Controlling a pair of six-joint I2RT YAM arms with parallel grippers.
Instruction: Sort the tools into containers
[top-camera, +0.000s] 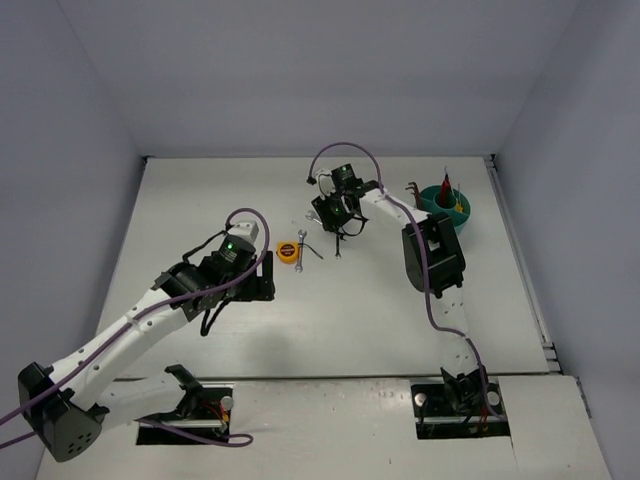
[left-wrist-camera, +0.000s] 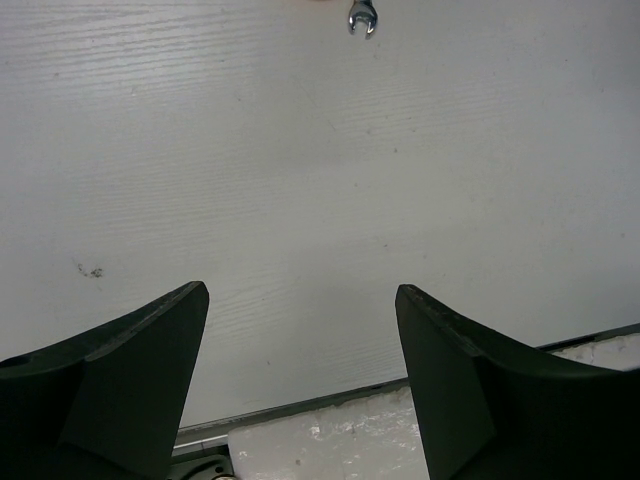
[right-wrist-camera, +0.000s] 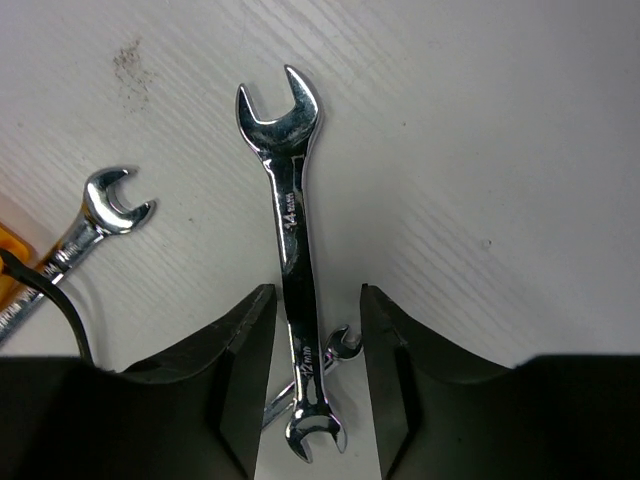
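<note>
"Three wrenches under your right camera? What are they like?"

"All silver and shiny, like mirrors. My big wrench (right-wrist-camera: 296, 230) is long and flat, with an open mouth at each end and 14 and 12 stamped on it. One small wrench (right-wrist-camera: 105, 205) lies left of it, another wrench (right-wrist-camera: 338, 345) peeks out from under it. They lie on the white table (right-wrist-camera: 500, 150), which has thin lines like wood."

"And your fingers?"

"My right gripper (right-wrist-camera: 318, 290) has its black fingers (right-wrist-camera: 235, 390) a little apart, one on each side of the big wrench, not squeezing it. My left gripper (left-wrist-camera: 300, 295) is spread wide over the table, holding nothing."

"Where's the cup?"

"The round teal cup (top-camera: 430, 196) sits at the far right, with a red-handled tool (top-camera: 446, 182) and an orange-handled screwdriver (top-camera: 458, 204) standing in it."
</note>
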